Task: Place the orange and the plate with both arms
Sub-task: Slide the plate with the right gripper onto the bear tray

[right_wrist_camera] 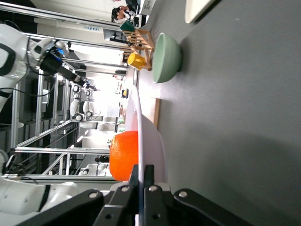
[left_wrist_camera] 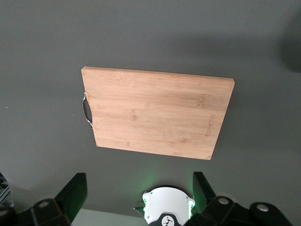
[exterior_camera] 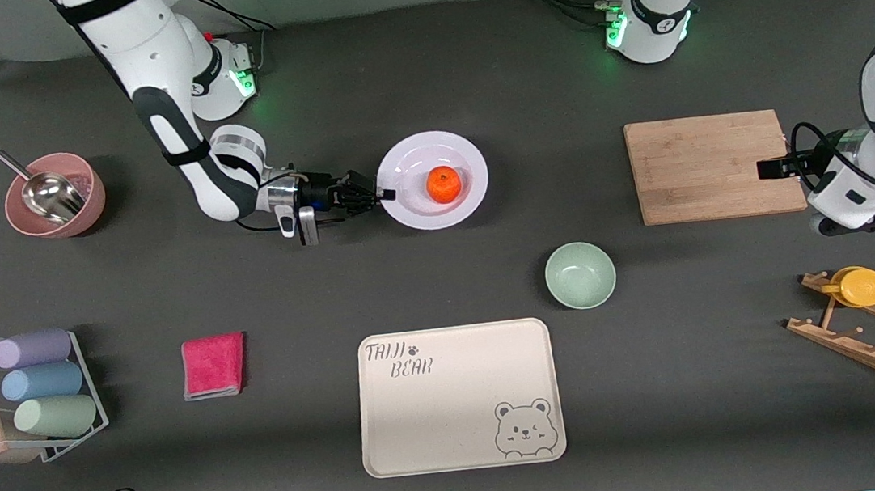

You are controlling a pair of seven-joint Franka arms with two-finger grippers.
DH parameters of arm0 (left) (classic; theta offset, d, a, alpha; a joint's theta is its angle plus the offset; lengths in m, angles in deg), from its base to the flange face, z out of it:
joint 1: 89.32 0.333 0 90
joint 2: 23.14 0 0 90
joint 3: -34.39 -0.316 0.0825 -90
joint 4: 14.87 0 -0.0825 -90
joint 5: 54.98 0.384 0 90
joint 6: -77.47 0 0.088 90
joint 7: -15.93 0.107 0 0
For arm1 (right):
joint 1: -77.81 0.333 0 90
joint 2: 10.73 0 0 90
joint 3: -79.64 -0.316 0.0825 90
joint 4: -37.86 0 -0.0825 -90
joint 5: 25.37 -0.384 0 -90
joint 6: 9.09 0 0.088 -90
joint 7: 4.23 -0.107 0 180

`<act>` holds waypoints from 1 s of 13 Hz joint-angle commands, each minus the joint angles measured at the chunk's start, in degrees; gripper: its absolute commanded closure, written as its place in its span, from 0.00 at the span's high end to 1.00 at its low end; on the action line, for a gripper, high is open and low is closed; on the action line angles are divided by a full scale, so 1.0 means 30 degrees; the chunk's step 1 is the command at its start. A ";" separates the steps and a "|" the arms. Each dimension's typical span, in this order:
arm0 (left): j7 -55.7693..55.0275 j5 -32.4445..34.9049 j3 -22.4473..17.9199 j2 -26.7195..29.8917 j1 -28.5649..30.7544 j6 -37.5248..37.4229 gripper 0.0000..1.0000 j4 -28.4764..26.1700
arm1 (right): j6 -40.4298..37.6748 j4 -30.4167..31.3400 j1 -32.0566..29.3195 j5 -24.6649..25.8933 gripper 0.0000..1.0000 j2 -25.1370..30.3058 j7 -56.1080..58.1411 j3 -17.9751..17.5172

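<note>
The right gripper (exterior_camera: 383, 195) is clamped on the rim of the round white plate (exterior_camera: 409, 208), which carries the small bright orange (exterior_camera: 443, 185), mid-table toward the robots' edge. The left gripper (left_wrist_camera: 136, 197) waits, fingers spread, over the bamboo cutting board (exterior_camera: 710, 166). Next, probably lift the plate level.

Even overhead light, soft shadows, blown-out background in right wrist view

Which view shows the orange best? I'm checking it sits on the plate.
Front view: the whole orange lies on the plate. The right wrist view shows it edge-on past the rim; the left wrist view misses it.
</note>
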 commanded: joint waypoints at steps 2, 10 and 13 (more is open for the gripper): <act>0.0504 0.0328 0.0043 -0.0099 0.0008 -0.0193 1.00 0.0615 | 0.0137 -0.1310 -0.0614 0.1825 0.00 0.0757 -0.2874 0.0016; 0.0534 0.0269 0.0043 -0.0479 0.0037 -0.0427 1.00 0.0644 | 0.1221 -1.3190 -0.1757 0.4964 0.00 -0.5767 -0.8907 0.1213; 0.0534 0.0211 0.0043 -0.0480 0.0095 -0.0515 1.00 0.0615 | 0.1192 -1.8262 -0.1728 0.5169 0.00 -0.8815 -1.1016 0.2064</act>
